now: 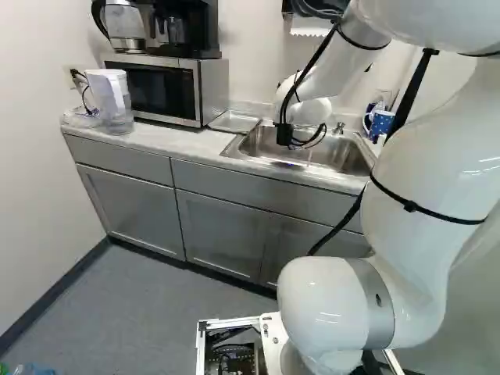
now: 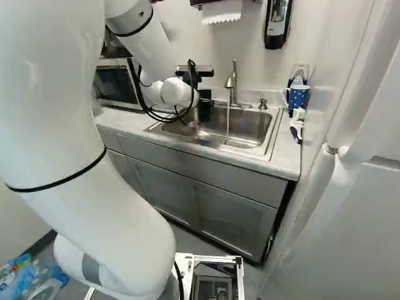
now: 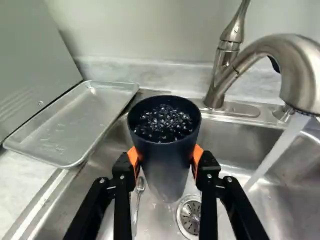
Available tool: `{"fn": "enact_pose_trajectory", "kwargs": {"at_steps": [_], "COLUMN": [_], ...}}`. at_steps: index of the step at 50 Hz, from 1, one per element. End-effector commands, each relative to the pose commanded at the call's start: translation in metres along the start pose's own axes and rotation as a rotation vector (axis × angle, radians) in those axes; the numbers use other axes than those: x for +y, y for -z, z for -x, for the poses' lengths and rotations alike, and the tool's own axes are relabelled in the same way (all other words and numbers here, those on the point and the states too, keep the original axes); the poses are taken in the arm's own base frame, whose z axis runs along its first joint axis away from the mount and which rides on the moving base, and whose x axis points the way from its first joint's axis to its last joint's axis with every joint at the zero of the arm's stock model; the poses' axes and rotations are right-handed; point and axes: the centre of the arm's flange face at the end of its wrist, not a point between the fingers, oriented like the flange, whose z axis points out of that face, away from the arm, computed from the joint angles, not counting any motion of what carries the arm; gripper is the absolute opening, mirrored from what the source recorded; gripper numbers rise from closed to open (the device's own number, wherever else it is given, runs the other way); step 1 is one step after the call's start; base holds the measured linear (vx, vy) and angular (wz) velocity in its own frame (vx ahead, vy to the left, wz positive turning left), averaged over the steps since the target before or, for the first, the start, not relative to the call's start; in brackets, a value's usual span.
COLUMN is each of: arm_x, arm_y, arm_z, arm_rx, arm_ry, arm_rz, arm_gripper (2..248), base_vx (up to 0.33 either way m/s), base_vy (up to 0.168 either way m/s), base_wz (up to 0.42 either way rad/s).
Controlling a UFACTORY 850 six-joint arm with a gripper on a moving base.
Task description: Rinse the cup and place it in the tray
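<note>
Cup (image 3: pixel 166 167) upright over your sink (image 3: pixel 260 227)
Your fingers (image 3: pixel 123 175) clasp it from both sides; its mouth points up, long axis near vertical.

tap (image 3: pixel 301 70): cut off, wrist view | drain (image 3: pixel 190 216): partly hidden

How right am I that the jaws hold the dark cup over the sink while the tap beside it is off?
Only the tap is wrong: the wrist view shows it running into the sink. The jaws do hold the dark cup there.
</note>
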Motion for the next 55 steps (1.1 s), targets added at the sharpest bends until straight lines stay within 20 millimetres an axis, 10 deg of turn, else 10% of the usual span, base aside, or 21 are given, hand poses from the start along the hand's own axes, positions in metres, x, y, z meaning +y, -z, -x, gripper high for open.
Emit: {"fn": "enact_pose_trajectory", "kwargs": {"at_steps": [55], "arm_x": [-0.024], "arm_y": [-0.008], "arm_z": [-0.067], "arm_rx": [0.092], "arm_ry": [0.012], "arm_rz": [-0.041], "arm_gripper": [122], "base_vx": [0.0], "base_vy": [0.0], "base_wz": [0.0]}}
